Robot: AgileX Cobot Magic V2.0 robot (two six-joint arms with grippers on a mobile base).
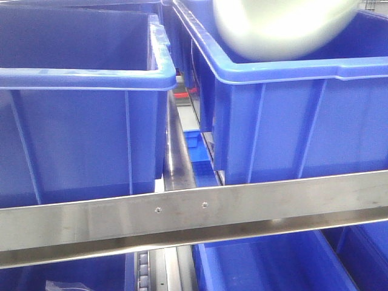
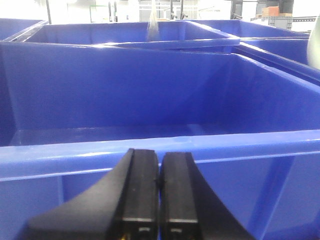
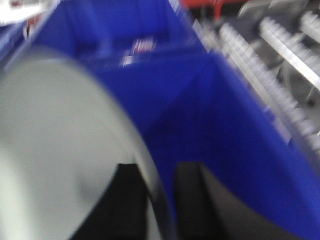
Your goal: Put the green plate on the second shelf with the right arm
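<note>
the green plate (image 1: 282, 27) shows at the top of the front view as a blurred pale disc, its rounded lower edge over the open mouth of the right blue bin (image 1: 303, 121). in the right wrist view the plate (image 3: 55, 150) is tilted near on edge, one broad side turned left, its rim curving up and leftward from the fingers. the right gripper (image 3: 160, 175) pinches that rim, one black finger on each side, parted only by the plate's thickness. the left gripper (image 2: 159, 160) has its fingers pressed together, holding nothing, just before a blue bin's (image 2: 150, 100) wall; that bin's bare floor shows. a left blue bin (image 1: 79, 121) sits beside the right one on the steel shelf rail (image 1: 182, 218).
</note>
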